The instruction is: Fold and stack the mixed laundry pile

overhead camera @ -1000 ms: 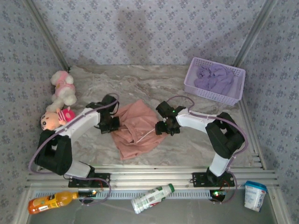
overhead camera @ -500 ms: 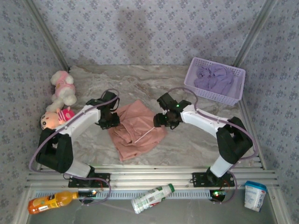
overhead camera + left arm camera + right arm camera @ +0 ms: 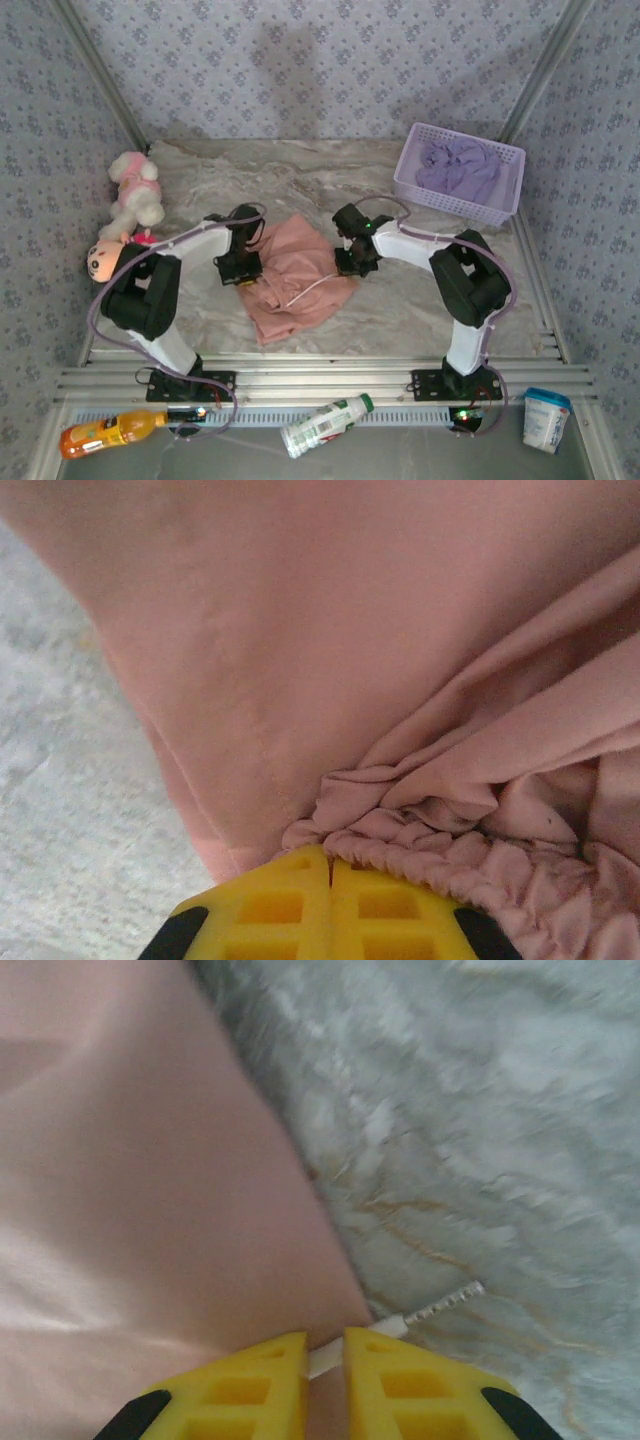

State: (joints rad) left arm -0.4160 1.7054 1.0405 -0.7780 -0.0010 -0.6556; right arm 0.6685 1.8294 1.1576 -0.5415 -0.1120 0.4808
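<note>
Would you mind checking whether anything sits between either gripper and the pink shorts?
Nothing visible does. The left gripper is closed on the gathered waistband of the salmon-pink shorts, and the right gripper is pinched at their opposite edge, with the white drawstring in its narrow gap.

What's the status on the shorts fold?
Left tool shut on shorts waistband. Right tool pinching edge by drawstring. Lavender shirt in basket. Nothing in the way.

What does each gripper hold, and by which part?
The left gripper holds the salmon-pink shorts by the gathered waistband. The right gripper pinches their edge, together with the white drawstring.
</note>
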